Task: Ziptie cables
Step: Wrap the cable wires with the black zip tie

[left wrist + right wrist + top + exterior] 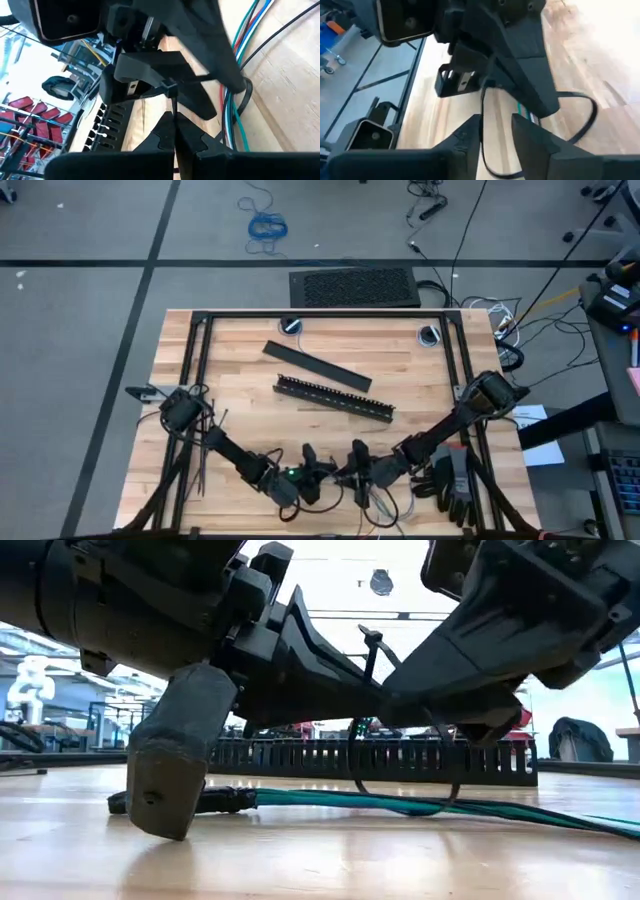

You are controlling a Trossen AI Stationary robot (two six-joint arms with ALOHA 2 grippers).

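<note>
- Grippers meet at the bottom centre of the high view, just off the table's near edge: left gripper and right gripper face each other, nearly touching.
- Ziptie: a thin black strip looped around the cables, seen in the low view as a hoop hanging between the two grippers, right of centre. Its head sits mid-frame in the left wrist view.
- Left gripper: fingers clenched on the ziptie strip running down from the head.
- Right gripper: fingers open, the ziptie's other run passing by the left finger, centre of the right wrist view.
- Cables: thin blue, green and pale wires lying flat on the wood, running from lower centre to lower right in the low view, through the hoop.
- Spare zipties: lower left of the high view, beside the left arm.
- Slotted bar: centre of the table, well clear of the work.
- Handling judgement: cables are light, limp and prone to splay; the ziptie is springy, thin and smooth, likely to slip. Best grips appear to be the head and the free tail close to it, pulling in line with the strip.
- Loop is slack; cinching not yet done.
</note>
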